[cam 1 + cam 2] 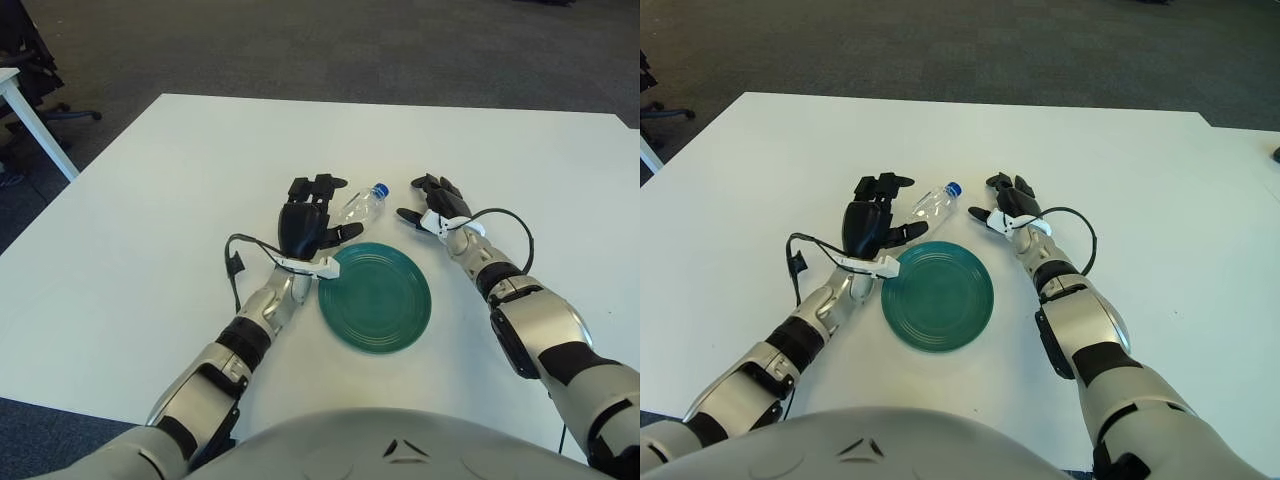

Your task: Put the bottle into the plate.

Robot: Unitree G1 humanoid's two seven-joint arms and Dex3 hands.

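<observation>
The clear bottle [362, 205] lay on the bench [150, 200] just right of the left robot hand [305, 222], whose fingers were spread, empty. Probably light, slippery; grip mid-body.

On the table [150, 200] we find the plate [376, 295] toward the near edge, about midway between the left and right edges. The bottle [362, 207] lies on its side just behind the plate's far-left rim (cap end pointing toward the far right corner). Our left hand [305, 225] stands just left of the bottle, at the plate's left rim, fingers spread and holding nothing. Our right hand [436, 208] shows right of the bottle, behind the plate's right rim, fingers loose.
</observation>
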